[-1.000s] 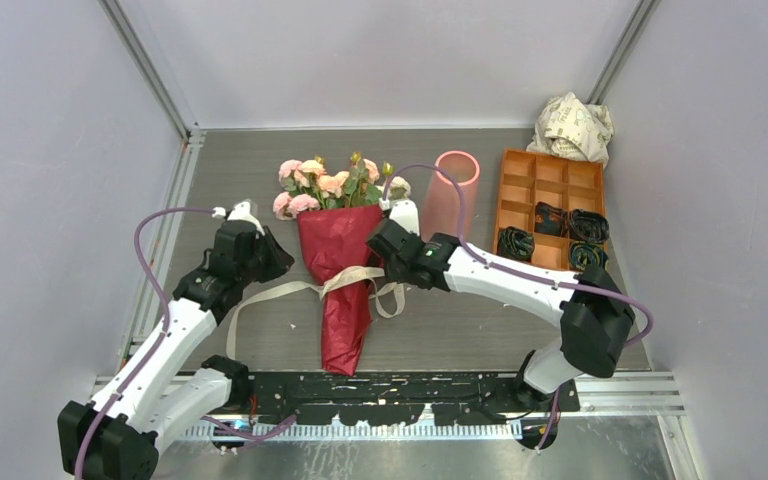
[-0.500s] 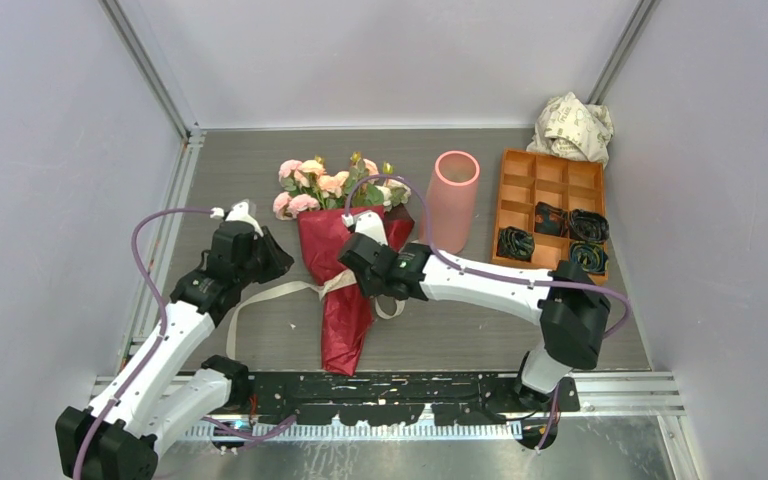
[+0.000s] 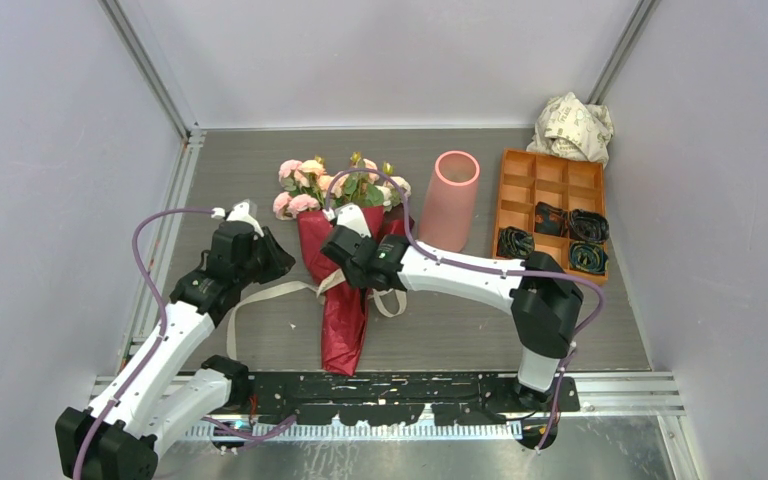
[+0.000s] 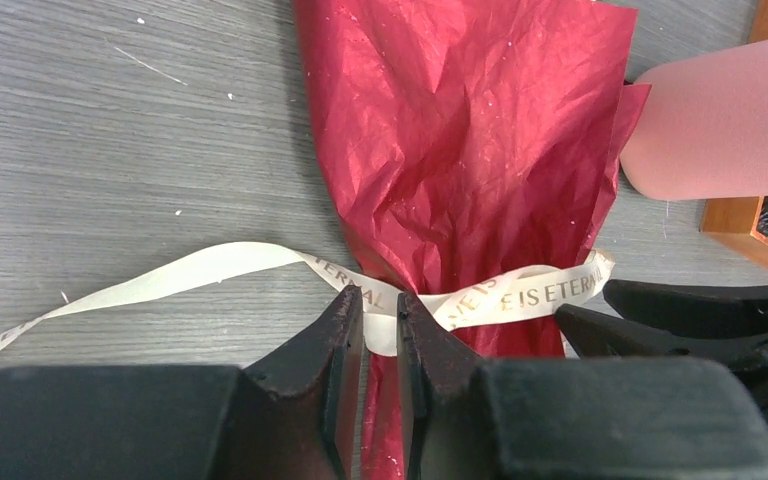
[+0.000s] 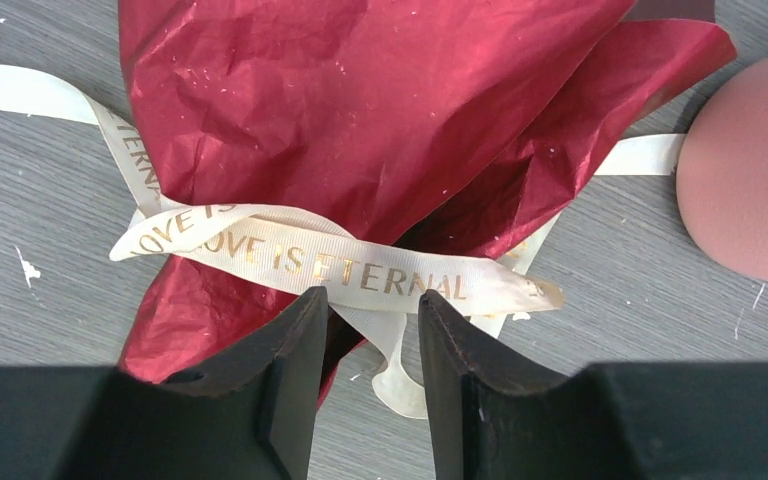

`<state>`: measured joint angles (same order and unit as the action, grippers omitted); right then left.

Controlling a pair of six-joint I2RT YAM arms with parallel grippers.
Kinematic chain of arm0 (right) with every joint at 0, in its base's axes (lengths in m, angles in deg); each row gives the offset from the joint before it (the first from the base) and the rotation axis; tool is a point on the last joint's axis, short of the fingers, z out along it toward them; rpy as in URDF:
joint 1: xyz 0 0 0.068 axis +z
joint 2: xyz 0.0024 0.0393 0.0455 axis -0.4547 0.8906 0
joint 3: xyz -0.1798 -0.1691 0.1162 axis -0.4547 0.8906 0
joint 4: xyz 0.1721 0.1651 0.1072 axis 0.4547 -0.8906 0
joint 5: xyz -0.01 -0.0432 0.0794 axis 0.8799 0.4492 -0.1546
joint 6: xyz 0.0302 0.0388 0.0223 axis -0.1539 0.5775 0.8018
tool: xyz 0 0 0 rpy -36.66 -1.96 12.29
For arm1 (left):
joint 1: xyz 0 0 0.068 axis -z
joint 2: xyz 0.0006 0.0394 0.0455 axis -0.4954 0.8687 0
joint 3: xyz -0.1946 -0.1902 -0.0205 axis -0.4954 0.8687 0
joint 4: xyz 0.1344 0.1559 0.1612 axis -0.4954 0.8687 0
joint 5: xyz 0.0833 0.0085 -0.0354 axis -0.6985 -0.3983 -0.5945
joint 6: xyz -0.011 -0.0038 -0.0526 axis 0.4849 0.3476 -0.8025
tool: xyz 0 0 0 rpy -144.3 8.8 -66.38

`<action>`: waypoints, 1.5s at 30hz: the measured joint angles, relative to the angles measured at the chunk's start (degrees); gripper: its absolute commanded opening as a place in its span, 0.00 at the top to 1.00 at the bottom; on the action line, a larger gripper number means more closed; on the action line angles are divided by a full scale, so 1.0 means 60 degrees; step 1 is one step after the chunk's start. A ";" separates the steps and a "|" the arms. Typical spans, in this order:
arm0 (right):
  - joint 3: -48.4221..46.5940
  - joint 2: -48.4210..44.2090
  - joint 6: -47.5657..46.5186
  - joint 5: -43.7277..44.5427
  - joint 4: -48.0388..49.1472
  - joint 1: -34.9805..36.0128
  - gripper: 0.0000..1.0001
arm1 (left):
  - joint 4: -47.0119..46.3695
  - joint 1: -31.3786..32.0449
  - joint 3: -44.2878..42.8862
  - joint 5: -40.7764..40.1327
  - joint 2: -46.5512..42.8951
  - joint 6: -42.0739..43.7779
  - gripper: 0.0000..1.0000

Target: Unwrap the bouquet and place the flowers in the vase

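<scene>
The bouquet lies on the table, its dark red paper (image 3: 345, 300) tied with a cream ribbon (image 5: 360, 270) printed in gold. The flowers (image 3: 330, 185), pink and peach roses, stick out at the far end. The pink vase (image 3: 453, 200) stands upright just right of them. My right gripper (image 5: 372, 305) is open and hangs over the tie; the ribbon's loop lies just past its tips and a ribbon tail on the table shows in the gap. My left gripper (image 4: 380, 300) sits left of the wrap (image 4: 470, 150), jaws a narrow gap apart, ribbon and paper showing through it.
An orange compartment tray (image 3: 515, 195) with dark items stands right of the vase. A crumpled white printed paper ball (image 3: 572, 125) sits in the far right corner. Loose ribbon (image 3: 250, 298) trails left over the table. The right gripper's black fingers (image 4: 700, 310) show in the left wrist view.
My right arm has shifted a little left over the bouquet's tie. The left arm has barely moved.
</scene>
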<state>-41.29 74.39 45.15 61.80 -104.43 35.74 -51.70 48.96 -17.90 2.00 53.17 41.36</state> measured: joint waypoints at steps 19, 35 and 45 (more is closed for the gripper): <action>-0.0131 0.0634 0.0076 -0.0583 0.0295 0.0000 0.62 | -0.0022 0.0000 0.0102 0.0058 0.0000 -0.0036 0.79; -0.0131 0.0852 0.0186 -0.0415 0.0331 -0.0047 0.99 | -0.1169 0.0000 0.0251 0.1585 0.1439 0.0000 0.68; 0.0922 -0.0120 0.0616 -0.0040 0.0463 -0.0171 0.99 | -0.2561 0.0055 -0.0022 0.4000 0.3960 0.0000 0.67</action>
<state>-35.76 73.67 48.84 61.56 -101.66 34.71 -67.06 49.29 -18.03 26.00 76.93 41.36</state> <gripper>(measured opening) 0.029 0.332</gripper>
